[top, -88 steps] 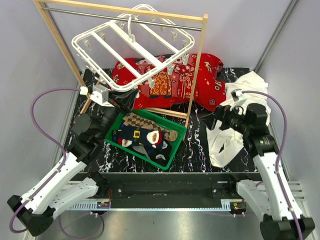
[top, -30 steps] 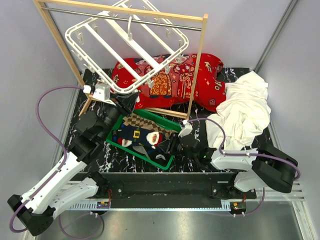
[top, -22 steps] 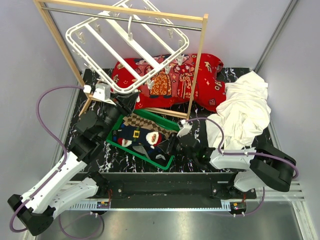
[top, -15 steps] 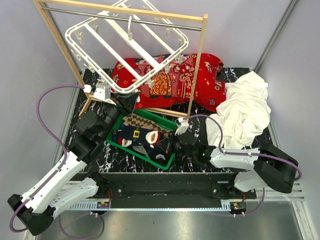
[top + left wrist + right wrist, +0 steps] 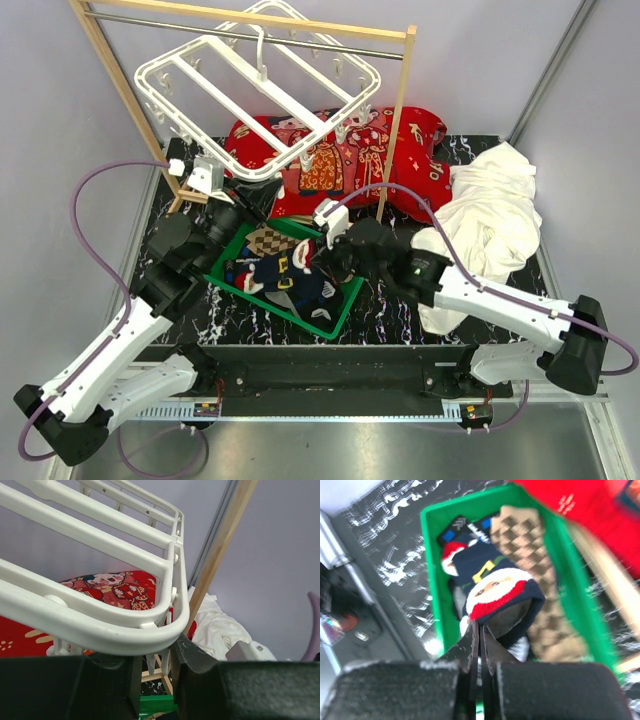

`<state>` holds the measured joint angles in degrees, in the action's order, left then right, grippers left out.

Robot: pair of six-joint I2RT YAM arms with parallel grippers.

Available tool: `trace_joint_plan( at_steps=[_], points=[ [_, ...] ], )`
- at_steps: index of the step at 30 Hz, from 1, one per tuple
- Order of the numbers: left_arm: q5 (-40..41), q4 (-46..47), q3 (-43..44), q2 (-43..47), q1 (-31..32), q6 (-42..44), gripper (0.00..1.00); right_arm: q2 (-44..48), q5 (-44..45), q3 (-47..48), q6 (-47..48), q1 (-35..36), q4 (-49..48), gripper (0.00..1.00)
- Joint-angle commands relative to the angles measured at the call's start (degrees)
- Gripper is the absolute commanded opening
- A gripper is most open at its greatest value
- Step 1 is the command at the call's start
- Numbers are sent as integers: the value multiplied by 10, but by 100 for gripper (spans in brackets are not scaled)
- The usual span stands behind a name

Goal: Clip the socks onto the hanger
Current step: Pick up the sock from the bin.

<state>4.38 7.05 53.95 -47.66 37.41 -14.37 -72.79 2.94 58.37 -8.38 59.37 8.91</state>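
A black marbled table (image 5: 400,300) fills the middle of the overhead view, and a wooden rack (image 5: 395,130) stands over its upper left part. The hanger (image 5: 260,100) hangs tilted from the rack's rod in the upper left of the frame, its lower corner dipping toward centre. A red printed cloth (image 5: 410,160) lies at upper centre and a white cloth (image 5: 490,230) at the right. A green basket (image 5: 335,312) sits just left of centre and holds the socks (image 5: 272,278), among them a brown argyle sock (image 5: 530,555) along its far side. The left gripper (image 5: 152,655) is clamped on the hanger's rounded lower corner, one finger on either side of the rim. Over the basket, the right gripper (image 5: 480,630) has its fingers pressed together, pinching a navy Santa sock (image 5: 495,587).
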Motion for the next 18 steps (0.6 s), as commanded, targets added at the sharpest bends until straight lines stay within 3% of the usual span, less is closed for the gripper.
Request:
trace_joint_plan(
  at_steps=[1,18],
  points=[
    [-41,9,33,-16,0,18,0,15,31,110,204,5,205,0],
    [-92,38,39,-38,0,-6,0,-23,12,278,506,5,307,0]
  ],
)
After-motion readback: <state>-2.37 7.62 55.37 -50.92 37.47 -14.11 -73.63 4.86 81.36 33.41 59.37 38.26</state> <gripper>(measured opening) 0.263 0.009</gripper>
